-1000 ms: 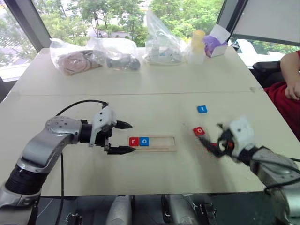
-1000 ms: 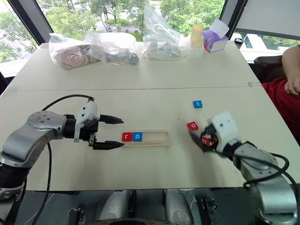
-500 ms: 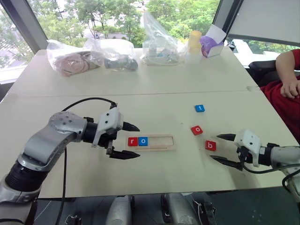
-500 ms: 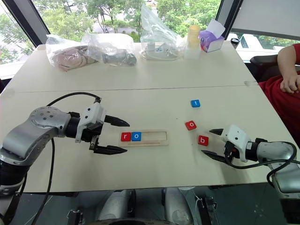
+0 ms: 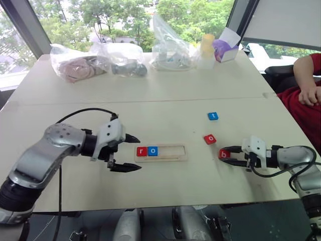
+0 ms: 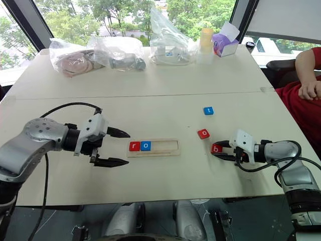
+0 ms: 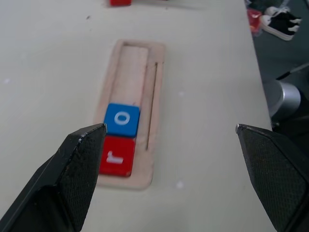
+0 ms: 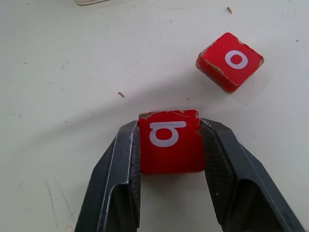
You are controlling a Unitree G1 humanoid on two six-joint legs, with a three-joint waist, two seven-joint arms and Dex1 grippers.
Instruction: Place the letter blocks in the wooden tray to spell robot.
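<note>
Two tiles, r (image 5: 142, 151) and o (image 5: 153, 150), fill the tray's (image 5: 173, 152) left end; right gripper (image 8: 169, 145) pinches the red b (image 8: 169, 140) by opposite edges on the table, right of the tray; likely light, rigid, smooth-sided; left gripper (image 5: 131, 152) gapes wide, empty.

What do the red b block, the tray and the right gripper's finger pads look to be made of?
Red b block: likely painted wood, since pale chips show at its corners under the matte red coat.
Wooden tray: bare light wood, unvarnished by its look, with faint grain.
Right gripper, shut on the b block: its pads are black with a fine textured surface, probably rubber or plastic.
</note>
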